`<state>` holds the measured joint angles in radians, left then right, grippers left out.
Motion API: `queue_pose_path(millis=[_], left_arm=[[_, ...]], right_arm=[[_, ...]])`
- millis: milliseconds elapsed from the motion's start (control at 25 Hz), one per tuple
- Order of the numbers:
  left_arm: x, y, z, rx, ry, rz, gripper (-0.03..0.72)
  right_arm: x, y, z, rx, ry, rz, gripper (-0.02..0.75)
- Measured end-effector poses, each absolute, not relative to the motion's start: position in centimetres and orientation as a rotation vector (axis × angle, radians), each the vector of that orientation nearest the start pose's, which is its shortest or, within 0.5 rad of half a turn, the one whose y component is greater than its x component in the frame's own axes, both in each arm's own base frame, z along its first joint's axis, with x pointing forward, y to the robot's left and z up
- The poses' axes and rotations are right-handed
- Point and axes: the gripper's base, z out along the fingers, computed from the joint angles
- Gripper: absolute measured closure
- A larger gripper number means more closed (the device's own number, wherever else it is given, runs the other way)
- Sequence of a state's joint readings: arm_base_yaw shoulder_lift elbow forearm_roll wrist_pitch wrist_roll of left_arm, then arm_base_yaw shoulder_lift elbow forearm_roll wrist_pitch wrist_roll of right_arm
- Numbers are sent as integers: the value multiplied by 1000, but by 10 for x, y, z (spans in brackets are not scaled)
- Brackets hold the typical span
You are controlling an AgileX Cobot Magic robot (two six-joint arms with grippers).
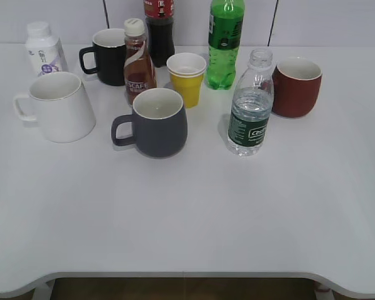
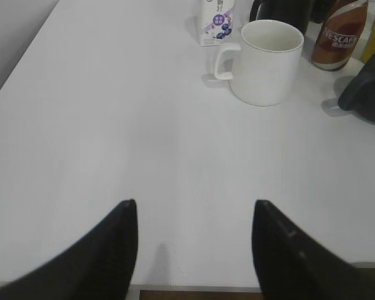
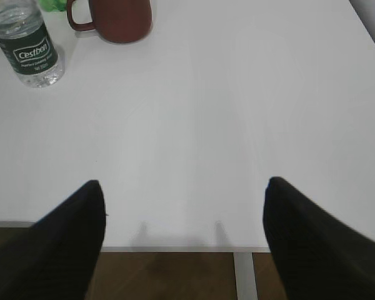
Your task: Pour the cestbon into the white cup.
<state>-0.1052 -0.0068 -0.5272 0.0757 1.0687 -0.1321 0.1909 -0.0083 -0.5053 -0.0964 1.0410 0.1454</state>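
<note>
White cup [image 1: 57,106] upright at table's [image 1: 187,212] left, handle facing left, white bottle [image 1: 44,49] behind it. Grey mug [image 1: 155,122] near centre, brown coffee bottle [image 1: 139,61] and yellow cup [image 1: 187,78] behind. Cestbon [image 1: 250,106] upright right of centre — uncapped, just beside red mug [image 1: 297,87]. Left gripper [image 2: 194,240] part open, holding nothing, at near edge; right gripper [image 3: 184,231] spread wide, otherwise likewise — both well apart from objects.

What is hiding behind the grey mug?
Behind the grey mug stand a brown coffee bottle and a yellow paper cup. The mug covers the bottle's bottom part and the cup's lower left corner, so those parts cannot be seen.
</note>
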Motion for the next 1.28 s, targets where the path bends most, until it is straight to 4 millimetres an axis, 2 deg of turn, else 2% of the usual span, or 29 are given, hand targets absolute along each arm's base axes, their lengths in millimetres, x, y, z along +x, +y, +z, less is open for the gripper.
queue_pose_path(millis=[1280], left_arm=[[-9, 7, 284, -32, 2016, -61, 249]], right_arm=[[-5, -9, 281, -42, 2009, 100, 148]])
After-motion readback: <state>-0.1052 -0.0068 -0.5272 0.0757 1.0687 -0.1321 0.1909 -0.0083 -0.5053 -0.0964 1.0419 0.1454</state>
